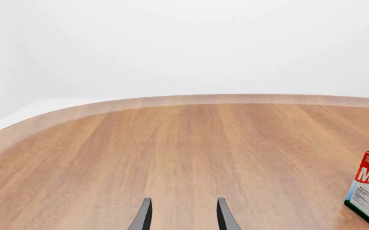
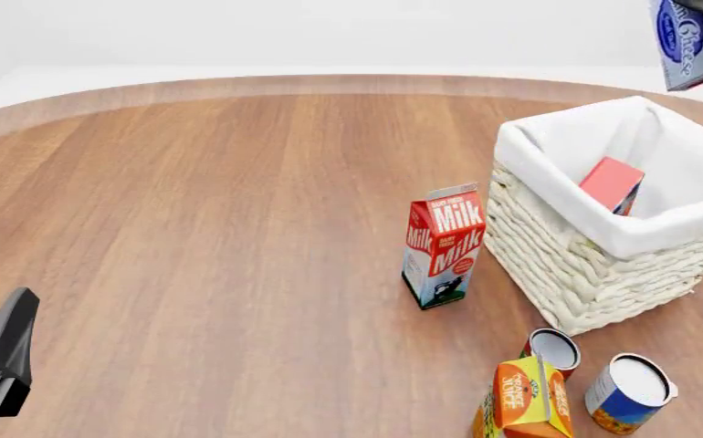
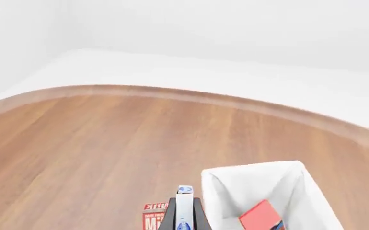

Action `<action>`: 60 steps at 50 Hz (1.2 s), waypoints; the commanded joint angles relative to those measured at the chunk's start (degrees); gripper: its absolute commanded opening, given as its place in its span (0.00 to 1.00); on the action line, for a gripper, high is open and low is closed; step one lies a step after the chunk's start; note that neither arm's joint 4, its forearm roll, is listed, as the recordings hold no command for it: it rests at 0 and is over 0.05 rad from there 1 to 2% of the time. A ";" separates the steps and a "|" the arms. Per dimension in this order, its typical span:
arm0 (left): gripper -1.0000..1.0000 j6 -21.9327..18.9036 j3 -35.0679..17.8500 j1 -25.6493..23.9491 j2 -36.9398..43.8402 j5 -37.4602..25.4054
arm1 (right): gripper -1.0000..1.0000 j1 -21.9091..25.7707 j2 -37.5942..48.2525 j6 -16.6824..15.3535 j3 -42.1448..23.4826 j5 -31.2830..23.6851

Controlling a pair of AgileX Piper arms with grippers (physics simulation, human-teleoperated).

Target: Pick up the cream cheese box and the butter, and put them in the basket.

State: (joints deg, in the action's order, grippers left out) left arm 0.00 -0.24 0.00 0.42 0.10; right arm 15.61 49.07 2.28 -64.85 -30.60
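Cream cheese box (image 2: 693, 41) is up high, clamped in the right pincer (image 3: 184, 218), above the basket's (image 2: 595, 274) far corner. Butter (image 2: 613, 184) lies inside. Next: center, lower, release. Left pincer (image 1: 183, 215) is open, empty.

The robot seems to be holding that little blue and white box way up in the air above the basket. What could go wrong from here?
The cream cheese box hangs high in the right gripper, beyond the basket; released there, it might miss or bounce off the rim. The butter already leans inside, so the box could land on it and sit crooked. Lowering carelessly could nudge the basket toward the milk carton beside it.
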 commanded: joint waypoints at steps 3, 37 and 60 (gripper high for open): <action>1.00 0.00 0.00 0.00 0.00 0.00 | 0.00 -7.99 2.65 1.22 2.08 4.31; 1.00 0.00 0.00 0.00 0.00 0.00 | 0.00 -17.20 8.20 -1.70 5.93 9.92; 1.00 0.00 0.00 0.00 0.00 0.00 | 0.00 -22.39 11.11 -2.11 5.18 10.33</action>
State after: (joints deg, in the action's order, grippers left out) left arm 0.00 -0.24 0.00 0.42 0.10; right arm -4.93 59.56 0.02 -58.64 -20.02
